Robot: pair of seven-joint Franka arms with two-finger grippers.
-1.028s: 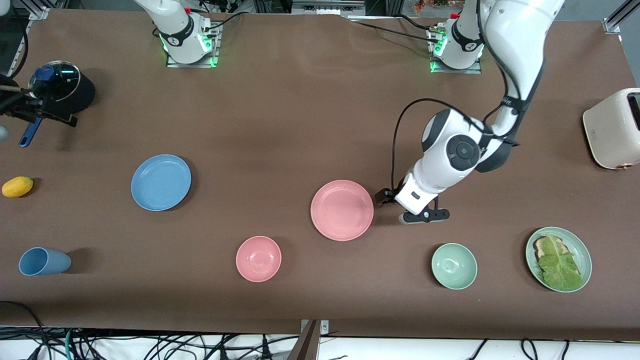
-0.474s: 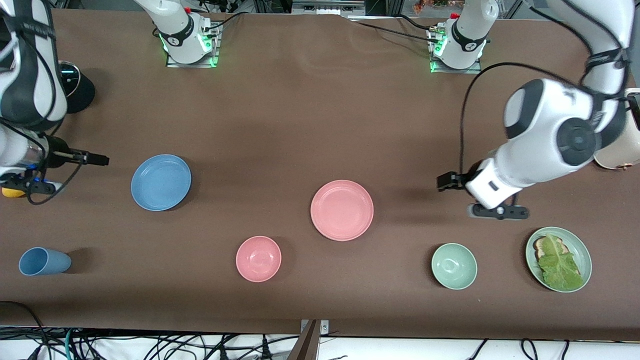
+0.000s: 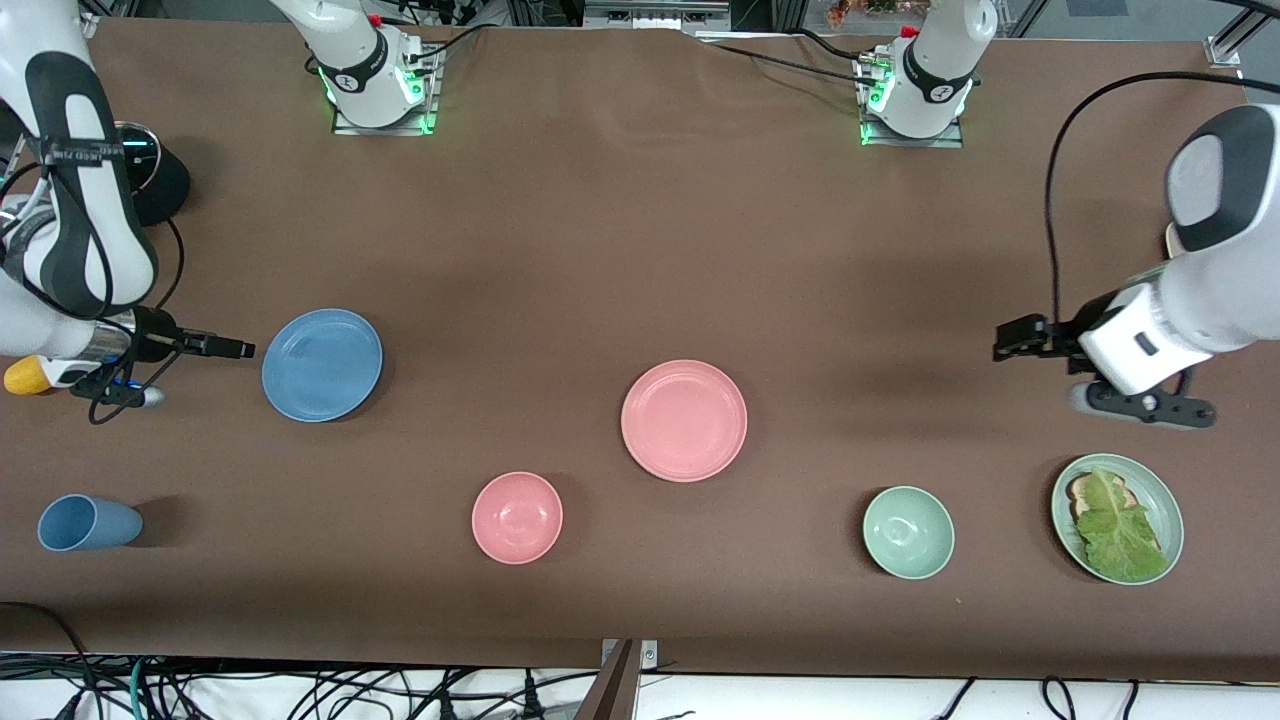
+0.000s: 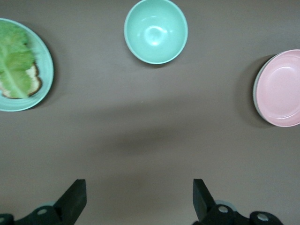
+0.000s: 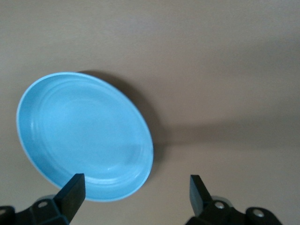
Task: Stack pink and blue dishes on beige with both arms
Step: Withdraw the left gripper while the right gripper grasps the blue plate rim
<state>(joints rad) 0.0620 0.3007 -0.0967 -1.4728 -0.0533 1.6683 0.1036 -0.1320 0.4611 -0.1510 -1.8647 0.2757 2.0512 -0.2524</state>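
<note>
- Hovering over bare table at the left arm's end, left gripper (image 3: 1045, 370) has its fingers (image 4: 75, 199) spread wide, nothing between them.
- Green plate (image 3: 1160, 490) with toast and a lettuce leaf (image 3: 1115, 525) lies just past this gripper, nearer the front camera.
- Green bowl (image 3: 908, 532) sits near the same gripper, also nearer the camera, toward the table's middle.
- Pink plate (image 3: 684, 420) lies well apart from the left gripper, toward the right arm's end; the left wrist view shows it at the picture's edge (image 4: 280, 88), with a pale rim peeking from under it. Cannot tell what that rim belongs to.
- Pink bowl (image 3: 517, 517) sits near the pink plate, closer to the camera.
- Right gripper (image 3: 190, 365) hangs low just beside the blue plate (image 3: 322, 364), on its side toward the right arm's end of the table; jaws wide apart, holding nothing.
- Right wrist view: blue plate (image 5: 84, 136) fills the ground ahead of the 2 fingertips (image 5: 72, 190), no contact visible.
- Blue cup (image 3: 88, 523) stands upright near the right gripper, nearer the camera.
- Yellow fruit (image 3: 22, 375) shows partly from under the right arm's wrist.
- Dark pot with a glass lid (image 3: 150, 170) is partly hidden by the right arm.
- No separate beige plate visible anywhere on the table.
</note>
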